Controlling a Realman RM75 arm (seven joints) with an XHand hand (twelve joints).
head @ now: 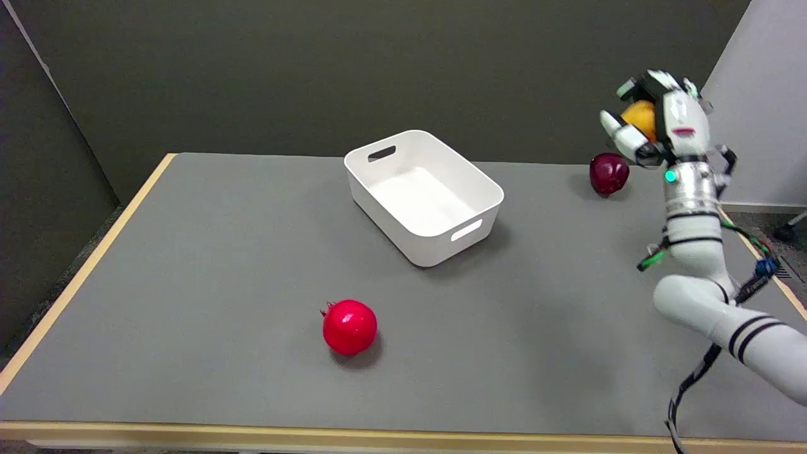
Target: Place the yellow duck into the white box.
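While the yellow duck (pixel 639 118) sits high in the right hand (pixel 656 123), carry leftward and slightly toward the camera until above the white box (pixel 423 192); keep the height until past the near rim, since a low pass would likely clip the wall or nudge the box across the table (pixel 189 284); aim for the bare middle of the floor, not the end walls with the slot handles; lower inside before loosening, so that a round, light toy probably drops rather than bounces out; steer clear of the dark red apple (pixel 609 173), just below and behind the hand on the far right of the table; no concern from the red pomegranate (pixel 349 326), well apart near the front edge.

Fingers (pixel 621 133) curled closely around the duck, wrapping it from both sides; only an orange-yellow patch visible between them, the rest hidden; held in the air, well clear of the table and well to the right of the box; box with nothing in it.
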